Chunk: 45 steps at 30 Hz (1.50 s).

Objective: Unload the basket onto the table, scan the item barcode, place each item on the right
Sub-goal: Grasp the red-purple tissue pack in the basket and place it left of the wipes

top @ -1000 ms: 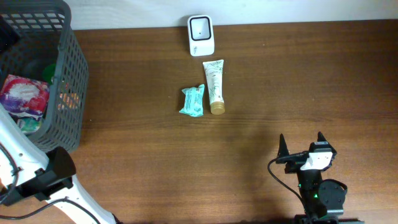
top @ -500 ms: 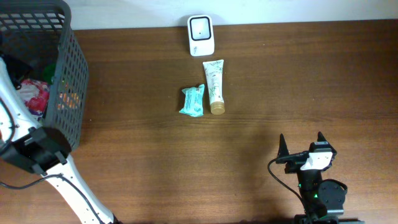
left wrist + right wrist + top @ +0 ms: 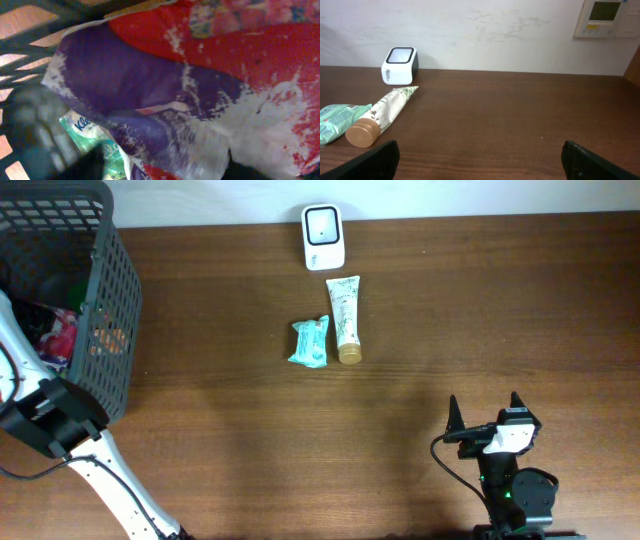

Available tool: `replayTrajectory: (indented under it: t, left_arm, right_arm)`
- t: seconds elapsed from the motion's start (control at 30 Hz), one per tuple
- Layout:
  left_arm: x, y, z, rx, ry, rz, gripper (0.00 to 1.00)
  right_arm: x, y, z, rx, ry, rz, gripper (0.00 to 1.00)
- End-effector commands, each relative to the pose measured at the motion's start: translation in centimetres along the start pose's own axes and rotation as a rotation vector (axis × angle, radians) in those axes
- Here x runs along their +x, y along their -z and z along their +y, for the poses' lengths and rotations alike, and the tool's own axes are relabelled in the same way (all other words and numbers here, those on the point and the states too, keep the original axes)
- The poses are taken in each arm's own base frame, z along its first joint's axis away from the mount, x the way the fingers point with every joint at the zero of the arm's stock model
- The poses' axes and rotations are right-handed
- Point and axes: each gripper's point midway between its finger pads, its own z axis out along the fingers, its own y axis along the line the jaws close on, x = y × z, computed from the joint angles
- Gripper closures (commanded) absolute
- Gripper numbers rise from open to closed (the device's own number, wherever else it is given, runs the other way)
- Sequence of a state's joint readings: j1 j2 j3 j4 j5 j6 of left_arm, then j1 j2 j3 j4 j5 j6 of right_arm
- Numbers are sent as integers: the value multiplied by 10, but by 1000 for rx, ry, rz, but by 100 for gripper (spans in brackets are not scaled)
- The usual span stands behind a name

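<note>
Since half a second ago the left arm (image 3: pixel 50 420) has shifted only slightly, staying reached into the basket (image 3: pixel 110 310). A second ago it was still outside, high at the table's near left corner, and the red packet lay fully in view. The right arm, scanner, tube and teal pack have not moved.

The left gripper is hidden from overhead behind the arm and the basket wall. Its wrist camera shows no clear fingers, only a dark blur at the lower left, so I cannot tell whether the jaws are wide, narrow or gripping.

The packet (image 3: pixel 200 85), crinkled red, purple and white, fills that wrist view, right in front of the gripper. Overhead, only a sliver of it shows inside the basket, beside the arm. A green tissue pack (image 3: pixel 87 132) lies partly under the packet's lower left edge, with the basket's dark mesh behind.

The right gripper (image 3: pixel 484 412) hovers over the near right part of the table (image 3: pixel 500 300), jaws spread wide and holding nothing, with one fingertip at each lower corner of its wrist view.

Ahead of these jaws and off to their left, well apart, the tube (image 3: pixel 345 318) lies with its gold cap toward them. The teal pack (image 3: pixel 309 342) is just beside it on the far left. The scanner (image 3: pixel 323 237) stands beyond the tube's flat end, against the wall (image 3: pixel 520 30).
</note>
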<state>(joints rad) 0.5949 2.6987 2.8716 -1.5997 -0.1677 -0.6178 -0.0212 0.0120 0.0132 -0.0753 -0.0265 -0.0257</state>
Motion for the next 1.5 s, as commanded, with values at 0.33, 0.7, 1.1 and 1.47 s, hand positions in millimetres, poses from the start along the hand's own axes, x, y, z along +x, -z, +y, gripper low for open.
replayTrajectory:
  t: [0.33,0.7,1.1,1.47]
  left_arm:
    - [-9,350,14,672,-26,-589,100]
    - [285,361,-158,878,-1111,-299,100]
    - [385,56,-195,364,-1103,186,100]
    - [392,131,-236,511,-1066,85,39]
  right_arm:
    - [3,0,2,-7,-11,5,2]
    - [3,0,2,-7,-11,5,2]
    - [3,0,2,-7,-11,5,1]
    - [3,0,2,-7,-11,5,2]
